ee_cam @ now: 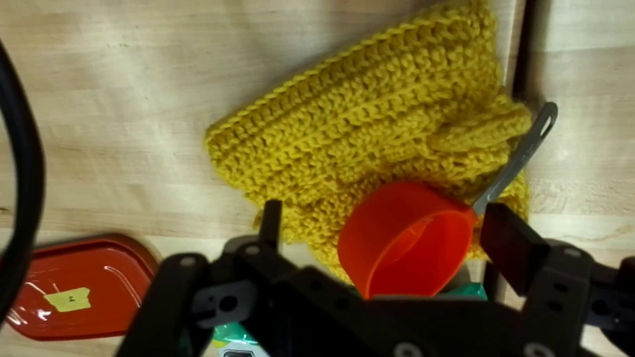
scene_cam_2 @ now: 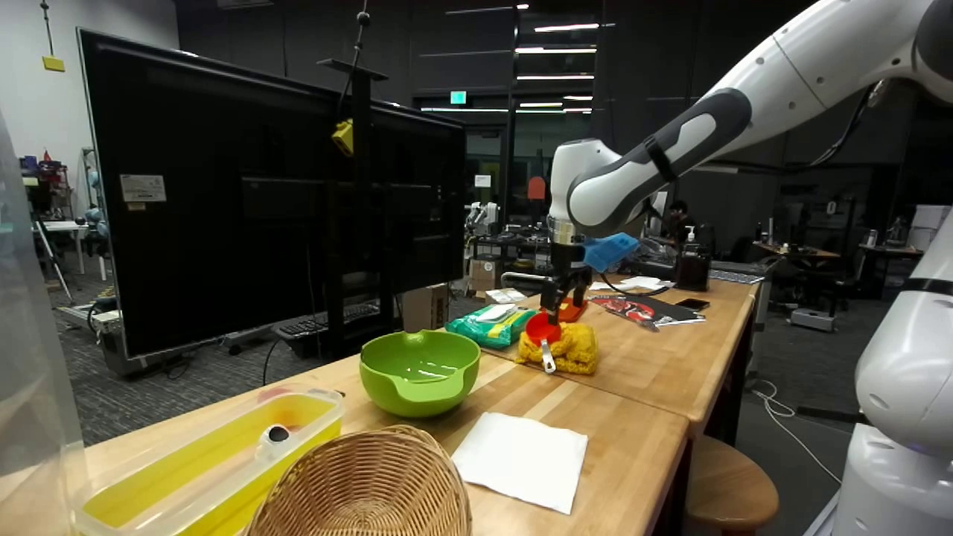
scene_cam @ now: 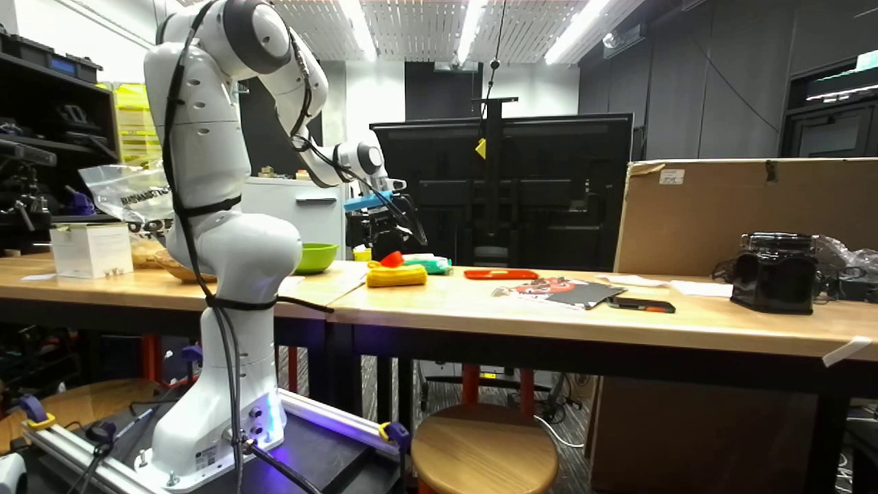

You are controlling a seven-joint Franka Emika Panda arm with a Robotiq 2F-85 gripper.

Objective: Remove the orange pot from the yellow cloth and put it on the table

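The tool [ee_cam: 381, 213] has its fingers [ee_cam: 510, 248] wide apart and grips nothing. Between them in the wrist view, the orange pot [ee_cam: 397, 238] lies tilted on the yellow cloth [ee_cam: 357, 129], its handle [ee_cam: 514, 161] reaching past the cloth's edge. The cloth rests on the bench [scene_cam_2: 640, 365].

Arm [scene_cam: 254, 250] bent forward — jaws wide apart, pointing down.

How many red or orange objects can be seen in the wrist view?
2: the orange pot on the yellow cloth, and a flat red item on the table at lower left. The gripper covers part of the view, so others may be hidden.
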